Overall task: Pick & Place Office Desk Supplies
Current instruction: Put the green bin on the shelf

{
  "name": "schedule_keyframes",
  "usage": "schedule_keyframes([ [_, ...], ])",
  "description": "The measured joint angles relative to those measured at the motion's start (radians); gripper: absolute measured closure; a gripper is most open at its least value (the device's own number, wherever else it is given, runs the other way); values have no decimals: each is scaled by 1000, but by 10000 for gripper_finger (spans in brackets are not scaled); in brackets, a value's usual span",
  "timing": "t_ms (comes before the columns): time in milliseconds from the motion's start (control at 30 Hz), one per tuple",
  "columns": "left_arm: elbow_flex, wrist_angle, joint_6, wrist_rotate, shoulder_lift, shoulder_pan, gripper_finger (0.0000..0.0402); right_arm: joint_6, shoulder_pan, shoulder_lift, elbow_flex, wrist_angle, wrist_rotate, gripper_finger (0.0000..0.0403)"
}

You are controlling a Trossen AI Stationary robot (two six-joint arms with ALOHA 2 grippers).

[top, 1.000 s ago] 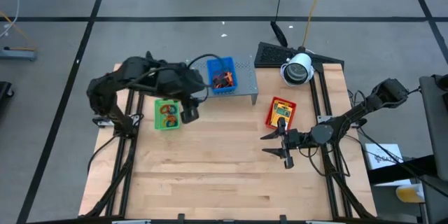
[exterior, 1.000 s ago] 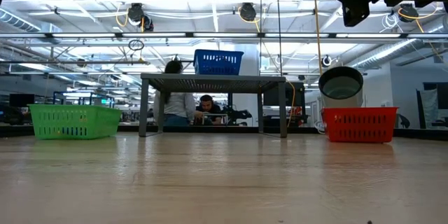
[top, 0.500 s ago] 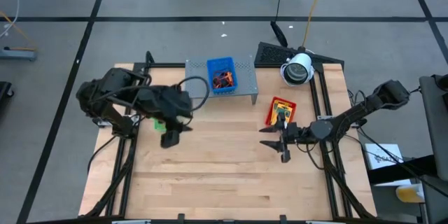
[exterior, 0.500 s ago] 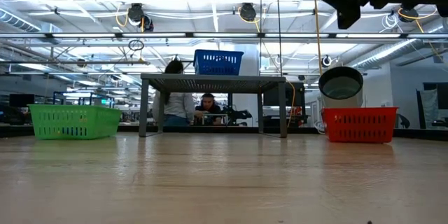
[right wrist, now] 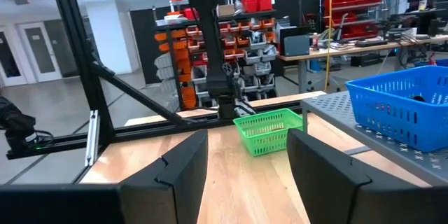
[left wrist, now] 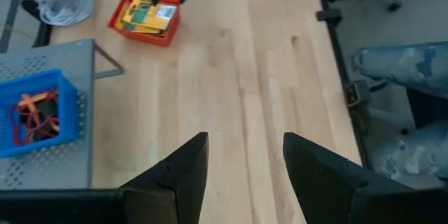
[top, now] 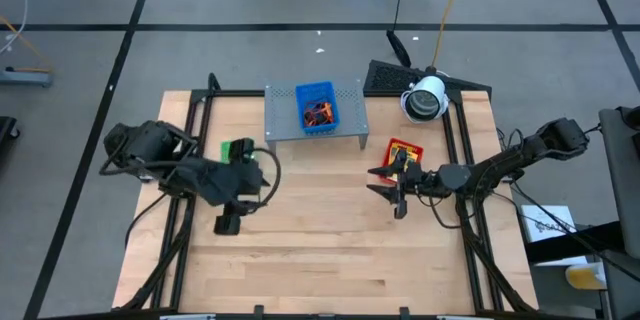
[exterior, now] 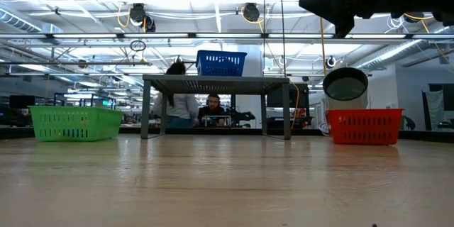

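Two arms show from overhead, and you can see both grippers over bare wood. The left gripper (top: 228, 224) hangs just in front of the green tray (top: 238, 150), fingers apart and holding nothing. The right gripper (top: 385, 181) sits spread and empty just beside the red tray (top: 404, 149), where the yellow packets (top: 401, 158) lie. The orange-red rubber bands (top: 318, 113) fill the blue tray (top: 316, 106) on the grey shelf (top: 346, 120).

At table height you get the three trays in a row; the dark arm at the top is probably the right one.

Your left wrist camera looks past parted fingers (left wrist: 183, 166) to the packets and the bands.

Your right wrist camera shows spread fingers (right wrist: 178, 164) facing the green tray.
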Motion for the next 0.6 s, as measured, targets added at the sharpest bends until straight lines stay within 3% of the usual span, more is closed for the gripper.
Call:
schedule_keyframes([
  [600, -1, 0, -105, -269, -7, -254, 206, 4, -12, 0, 0, 0, -26, 218],
])
